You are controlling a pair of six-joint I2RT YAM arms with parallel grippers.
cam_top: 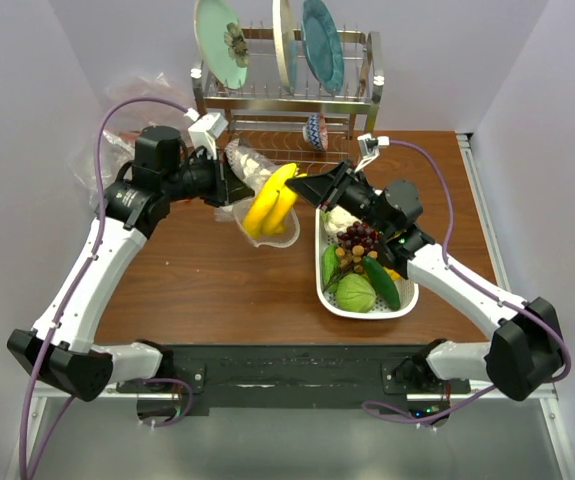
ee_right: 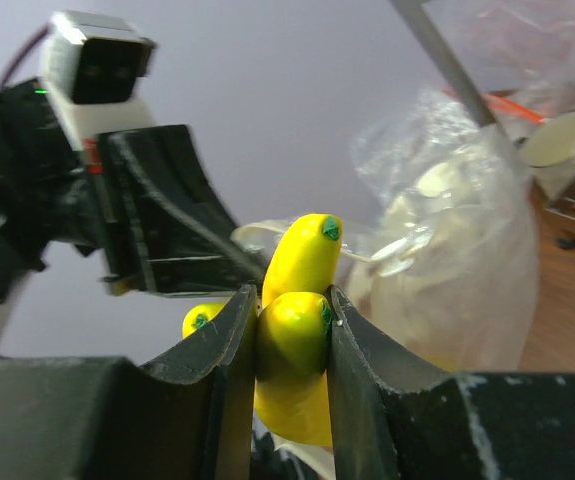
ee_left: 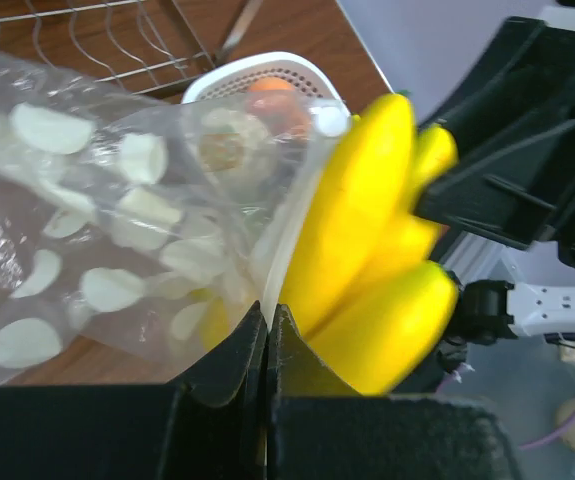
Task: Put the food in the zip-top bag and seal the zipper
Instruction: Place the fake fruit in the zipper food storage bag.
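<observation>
Two-arm meeting above surface [cam_top: 197, 280]: left fingers [ee_left: 222, 375] closed, pinching one lip of zip-top bag [ee_left: 117, 250], rest of bag hanging beyond their tips; right fingers [ee_right: 222, 345] clamped on bananas [ee_right: 302, 270], fruit jutting past fingertips and touching bag mouth just beside left fingertips. Cannot tell if fruit is past lip.

Risks:
- only one lip pinched, so mouth may collapse and bananas ride outside film
- hard push tugs lip from pinch
- early release drops bunch to surface
</observation>
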